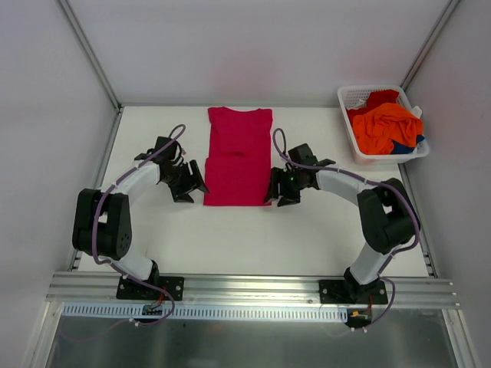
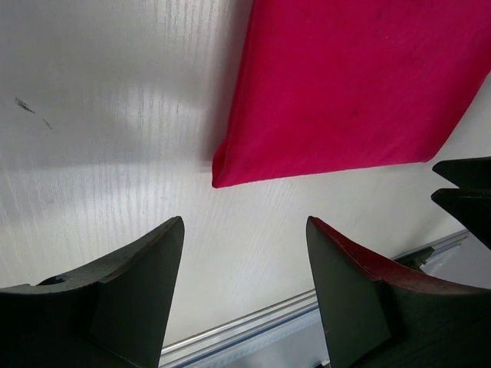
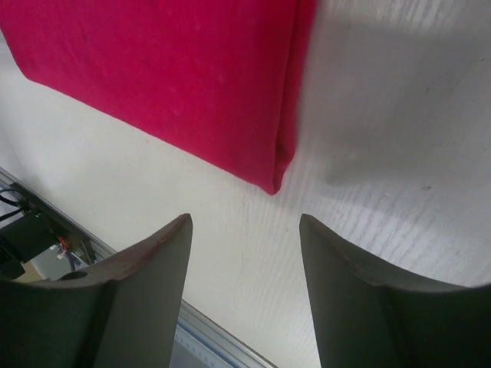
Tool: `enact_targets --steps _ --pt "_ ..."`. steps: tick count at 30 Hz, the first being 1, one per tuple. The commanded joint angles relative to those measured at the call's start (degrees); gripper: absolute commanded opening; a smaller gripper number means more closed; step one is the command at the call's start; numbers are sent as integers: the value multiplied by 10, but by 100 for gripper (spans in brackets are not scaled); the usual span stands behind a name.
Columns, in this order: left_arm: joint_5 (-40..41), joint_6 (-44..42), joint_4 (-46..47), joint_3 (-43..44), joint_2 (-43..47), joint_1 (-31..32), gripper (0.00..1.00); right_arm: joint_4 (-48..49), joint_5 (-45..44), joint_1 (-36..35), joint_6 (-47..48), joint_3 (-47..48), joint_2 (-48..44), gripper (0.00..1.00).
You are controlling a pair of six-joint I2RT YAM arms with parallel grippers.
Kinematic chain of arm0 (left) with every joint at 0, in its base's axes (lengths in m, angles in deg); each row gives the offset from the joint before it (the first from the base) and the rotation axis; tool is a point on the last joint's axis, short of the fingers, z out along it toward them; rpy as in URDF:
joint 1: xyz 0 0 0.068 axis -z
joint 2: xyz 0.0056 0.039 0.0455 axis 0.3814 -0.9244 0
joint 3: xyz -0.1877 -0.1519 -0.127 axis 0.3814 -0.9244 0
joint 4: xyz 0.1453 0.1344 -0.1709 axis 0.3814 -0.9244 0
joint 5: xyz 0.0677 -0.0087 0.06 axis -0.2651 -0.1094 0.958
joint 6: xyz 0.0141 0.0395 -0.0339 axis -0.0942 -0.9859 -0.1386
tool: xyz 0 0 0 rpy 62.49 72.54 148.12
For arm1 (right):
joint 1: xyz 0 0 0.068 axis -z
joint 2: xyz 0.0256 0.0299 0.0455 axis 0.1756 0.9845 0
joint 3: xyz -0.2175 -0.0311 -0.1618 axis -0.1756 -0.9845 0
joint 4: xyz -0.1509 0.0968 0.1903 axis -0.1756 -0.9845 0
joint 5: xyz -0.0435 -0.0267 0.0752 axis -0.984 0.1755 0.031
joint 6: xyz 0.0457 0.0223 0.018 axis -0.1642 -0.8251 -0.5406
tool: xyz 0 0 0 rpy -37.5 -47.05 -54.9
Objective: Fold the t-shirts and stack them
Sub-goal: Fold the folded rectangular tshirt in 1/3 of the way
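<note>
This is a robotics lab test cell, not a home or shop. A plain white desk (image 1: 230, 230) sits boxed in by blank white panels (image 1: 46, 92) held in bare aluminium framing (image 1: 88, 50), well beyond both end effectors. An aluminium rail (image 1: 253, 290) runs along the desk's near edge, nearer than the left end effector (image 1: 186, 181) and the right end effector (image 1: 278, 188), and carries the bolted arm bases with exposed purple cabling (image 1: 100, 230). The wrist views show the bare white desk surface under the fingers, with a pink-red T-shirt just beyond them.
</note>
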Motion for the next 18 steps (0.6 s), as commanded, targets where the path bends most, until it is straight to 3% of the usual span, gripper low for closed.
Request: enact_targets --steps 1,9,18 --pt "-23 9 37 -26 -4 -1 64 48 11 1 -20 -6 5 61" --pt "-26 16 90 -71 -31 3 63 72 20 1 -28 -5 36 50" --pt "-36 18 121 -54 -86 2 51 74 18 -1 -27 -9 53 40"
